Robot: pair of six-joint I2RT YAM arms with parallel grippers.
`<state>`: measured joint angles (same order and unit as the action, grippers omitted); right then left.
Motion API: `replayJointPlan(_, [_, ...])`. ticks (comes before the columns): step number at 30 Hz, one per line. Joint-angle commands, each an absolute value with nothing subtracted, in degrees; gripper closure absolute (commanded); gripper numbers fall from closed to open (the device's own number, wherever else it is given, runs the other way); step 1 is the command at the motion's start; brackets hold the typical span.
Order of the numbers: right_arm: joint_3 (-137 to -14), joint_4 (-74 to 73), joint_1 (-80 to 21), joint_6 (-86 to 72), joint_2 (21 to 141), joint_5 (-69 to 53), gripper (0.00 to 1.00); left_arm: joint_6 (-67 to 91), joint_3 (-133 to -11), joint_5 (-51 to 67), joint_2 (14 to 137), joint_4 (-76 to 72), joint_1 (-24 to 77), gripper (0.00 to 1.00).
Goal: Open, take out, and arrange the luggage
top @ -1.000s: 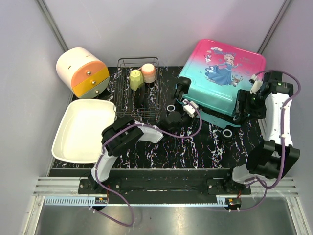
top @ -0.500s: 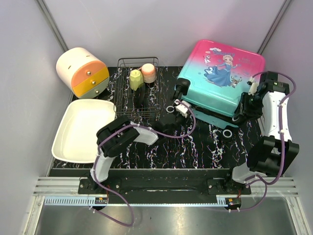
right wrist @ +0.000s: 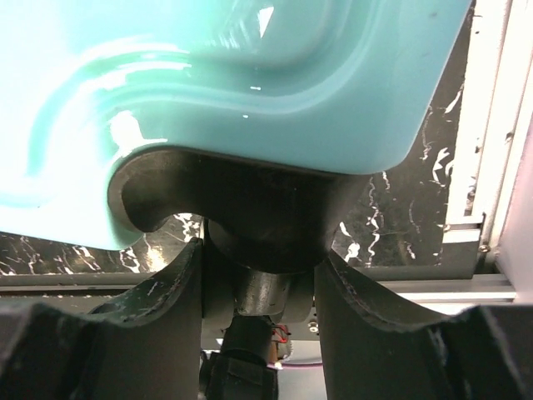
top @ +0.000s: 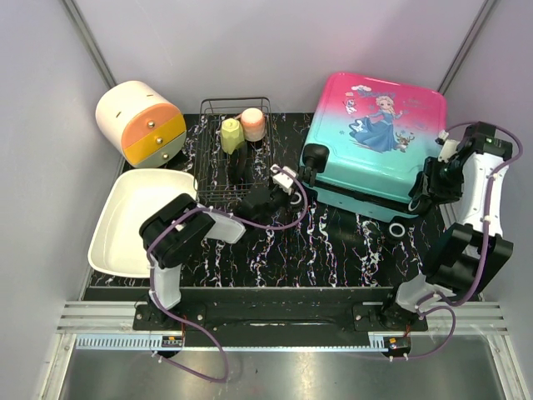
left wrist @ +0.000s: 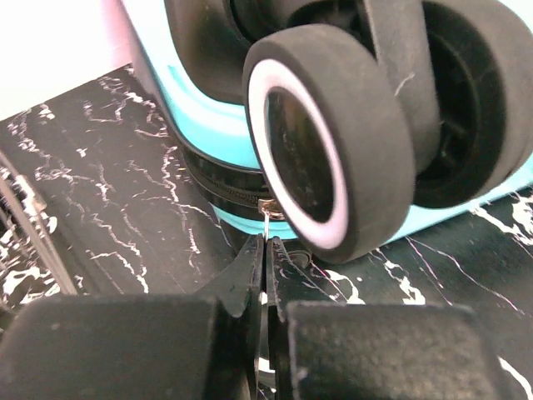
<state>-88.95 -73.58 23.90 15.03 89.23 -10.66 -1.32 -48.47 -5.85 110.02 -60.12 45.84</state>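
luggage (top: 375,133) rests printed lid up at the far right of the marbled bench (top: 333,250). left claw (left wrist: 266,254), jaws pressed together, pinches the small metal zipper pull (left wrist: 266,218) at the black zipper seam, just beside a front wheel (left wrist: 333,150). right claw (right wrist: 258,254), jaws about half apart, clasps the black caster mount (right wrist: 250,217) under the case's near right corner, a finger touching each side.

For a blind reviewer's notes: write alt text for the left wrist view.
The left gripper is shut on a small metal zipper pull on the black zipper band of a teal hard-shell suitcase, just below its black caster wheel. The suitcase rests on a black marbled tabletop.
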Motion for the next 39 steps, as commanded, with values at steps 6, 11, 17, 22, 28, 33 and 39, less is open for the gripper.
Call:
replayJointPlan(6, [-90.54, -70.94, 30.85, 38.12, 88.43, -0.88, 1.0, -8.7, -48.24, 12.38, 105.11, -68.65, 40.78, 1.0])
replayJointPlan(11, [-86.49, -67.24, 30.85, 46.57, 86.57, -1.32, 1.0, -5.19, -55.97, 13.62, 108.36, -60.92, 37.54, 1.0])
replayJointPlan(17, [-86.13, -66.36, 30.85, 48.87, 86.75, -1.85, 1.0, -2.56, -67.92, 11.44, 113.19, -50.82, 35.6, 1.0])
replayJointPlan(22, [-87.45, -66.36, 30.85, 49.4, 87.98, -2.02, 1.0, 2.02, -78.83, 8.09, 117.59, -41.93, 34.19, 1.0])
replayJointPlan(28, [-89.56, -66.71, 30.85, 48.17, 89.38, -0.26, 1.0, 0.62, -77.79, 6.23, 115.94, -43.68, 31.82, 1.0])
replayJointPlan(33, [-89.91, -67.06, 30.85, 49.22, 89.47, -0.35, 1.0, -2.02, -79.69, 11.95, 116.53, -42.1, 30.15, 1.0])
replayJointPlan(39, [-87.98, -66.62, 30.85, 51.42, 88.68, -0.27, 1.0, -3.69, -96.74, 10.02, 127.43, -36.91, 30.32, 1.0])
